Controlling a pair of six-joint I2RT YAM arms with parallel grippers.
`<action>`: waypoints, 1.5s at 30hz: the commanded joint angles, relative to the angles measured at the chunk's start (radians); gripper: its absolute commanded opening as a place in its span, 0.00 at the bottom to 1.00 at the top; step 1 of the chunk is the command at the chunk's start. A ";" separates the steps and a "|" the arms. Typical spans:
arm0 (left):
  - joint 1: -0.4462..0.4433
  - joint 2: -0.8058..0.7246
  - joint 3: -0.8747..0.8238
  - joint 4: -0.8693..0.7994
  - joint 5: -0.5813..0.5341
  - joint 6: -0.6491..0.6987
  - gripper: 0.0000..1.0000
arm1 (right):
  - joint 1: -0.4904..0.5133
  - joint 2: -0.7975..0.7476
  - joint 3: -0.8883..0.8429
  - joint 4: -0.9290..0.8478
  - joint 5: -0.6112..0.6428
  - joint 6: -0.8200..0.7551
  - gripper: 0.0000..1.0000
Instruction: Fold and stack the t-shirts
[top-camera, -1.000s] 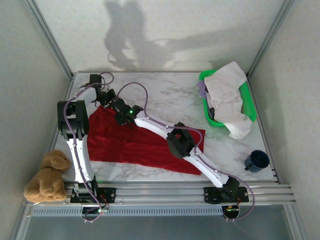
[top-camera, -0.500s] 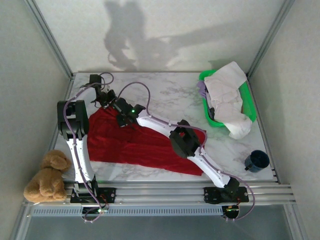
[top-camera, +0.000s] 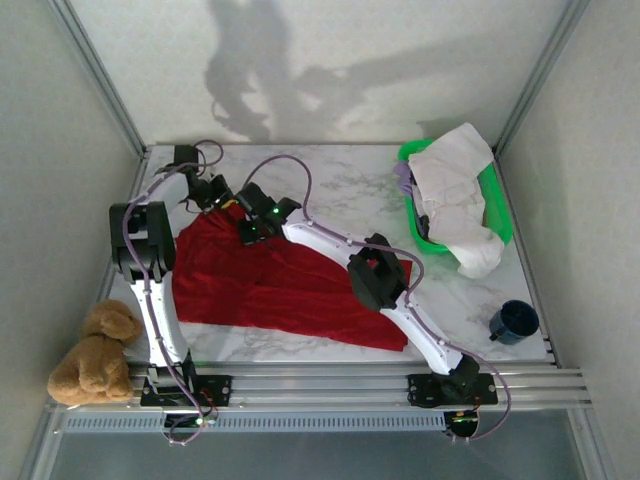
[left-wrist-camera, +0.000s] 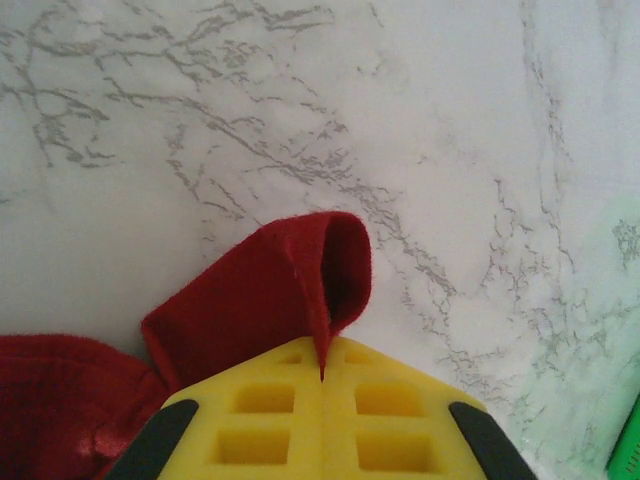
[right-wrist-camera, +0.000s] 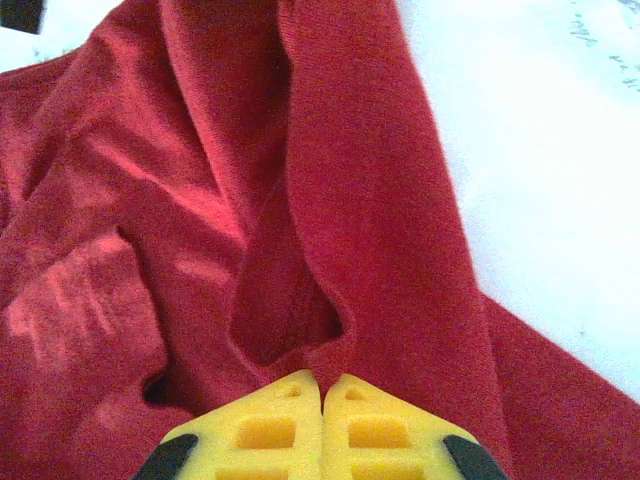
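"Left end effector (left-wrist-camera: 322, 365) status?"
"Clamped tight on a fold of the red shirt (left-wrist-camera: 290, 290). The right end effector (right-wrist-camera: 322, 385) is likewise closed on cloth near its far edge. I'd say both pinch there to fold it over."
"Where's it lying?"
"Spread on the worktop (top-camera: 340, 190); white shirt (top-camera: 455, 195) sits in the basket (top-camera: 498, 205)."

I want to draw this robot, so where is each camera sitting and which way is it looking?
Top external: high behind the arms, looking down on the marble table and red t-shirt; left arm and right arm reach up from the bottom edge.
Left wrist: on the left arm's wrist, looking down past its shut yellow left gripper at a pinched shirt fold and table.
Right wrist: on the right arm's wrist, looking down past its shut right gripper at bunched shirt.
Shared: all three see the red t-shirt.
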 joint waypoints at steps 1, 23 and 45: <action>0.005 -0.052 -0.012 -0.007 -0.001 0.003 0.00 | 0.003 -0.020 -0.020 -0.013 -0.036 0.005 0.00; 0.020 -0.466 -0.299 -0.121 -0.270 0.065 0.00 | 0.064 -0.394 -0.532 0.127 -0.262 0.048 0.00; 0.059 -0.776 -0.759 -0.163 -0.456 0.028 0.00 | 0.090 -0.356 -0.627 0.120 -0.374 0.069 0.00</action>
